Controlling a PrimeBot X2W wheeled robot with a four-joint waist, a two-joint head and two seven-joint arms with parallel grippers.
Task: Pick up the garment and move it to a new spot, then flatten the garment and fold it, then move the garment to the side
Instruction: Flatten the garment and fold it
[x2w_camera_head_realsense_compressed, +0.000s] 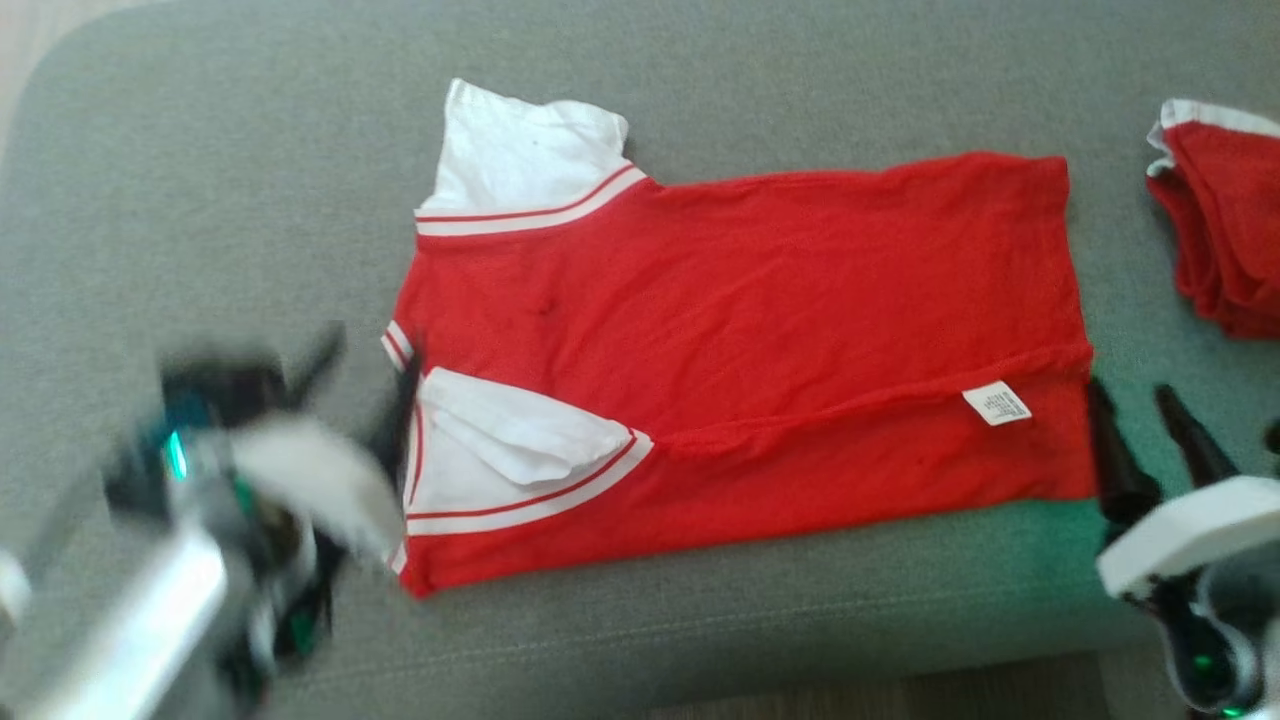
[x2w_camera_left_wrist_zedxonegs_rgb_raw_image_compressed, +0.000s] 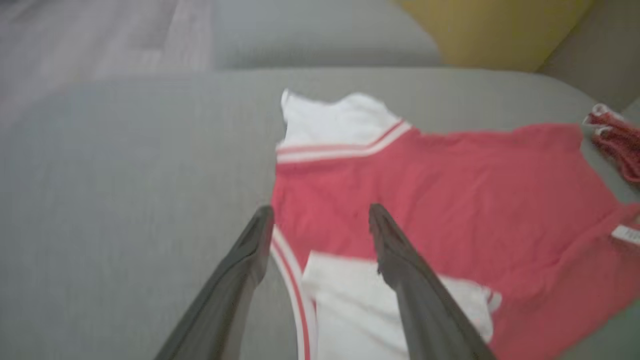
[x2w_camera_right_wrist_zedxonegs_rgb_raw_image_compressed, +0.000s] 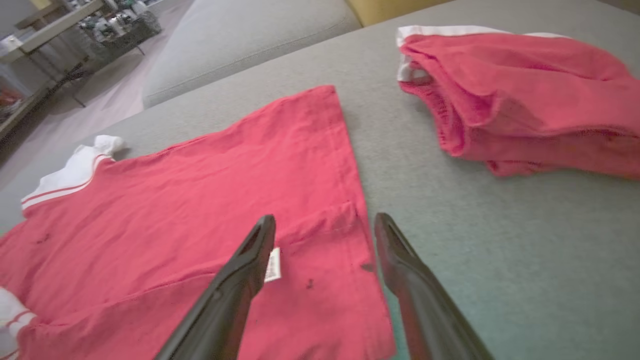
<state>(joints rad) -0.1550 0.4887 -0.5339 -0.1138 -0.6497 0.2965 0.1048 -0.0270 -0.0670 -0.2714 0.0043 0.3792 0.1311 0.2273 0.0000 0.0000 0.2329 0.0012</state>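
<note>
- Left pincer (x2w_camera_head_realsense_compressed: 370, 362): at 8 o'clock in the head view and motion-blurred. Fingers are spread wide with nothing between them. In the left wrist view (x2w_camera_left_wrist_zedxonegs_rgb_raw_image_compressed: 321, 210) one finger sits over bare cushion and the other over the shirt's sleeve end. It touches neither.
- Right pincer (x2w_camera_head_realsense_compressed: 1130, 390): at 4 o'clock in the head view, just beside the shirt's hem. Fingers are wide apart and nothing is gripped. In the right wrist view (x2w_camera_right_wrist_zedxonegs_rgb_raw_image_compressed: 325, 220) they straddle the hem edge, one finger over red cloth and the other over cushion.
- Grey sofa cushion (x2w_camera_head_realsense_compressed: 200, 200): carries everything and spans the whole head view.
- Red shirt (x2w_camera_head_realsense_compressed: 750, 330): the task garment, lying flat at centre. Its sleeve end points to 9 o'clock and its hem to 3 o'clock. A raised crease runs lengthwise through the lower part, so the 6 o'clock strip looks folded over.
- Second red garment (x2w_camera_head_realsense_compressed: 1235, 230): a folded bundle with white trim at 2 o'clock, well apart from the shirt.
- Upper white sleeve (x2w_camera_head_realsense_compressed: 520, 150): at 11 o'clock from the shirt's centre, spread outwards, with a red-and-white striped band where it meets the body.
- Lower white sleeve (x2w_camera_head_realsense_compressed: 510, 440): at 8 o'clock from the shirt's centre, turned in onto the shirt, just beside the left pincer.
- White label (x2w_camera_head_realsense_compressed: 996, 402): on the strip below the crease, near the hem and close to the right pincer. Its print is too small to read.
</note>
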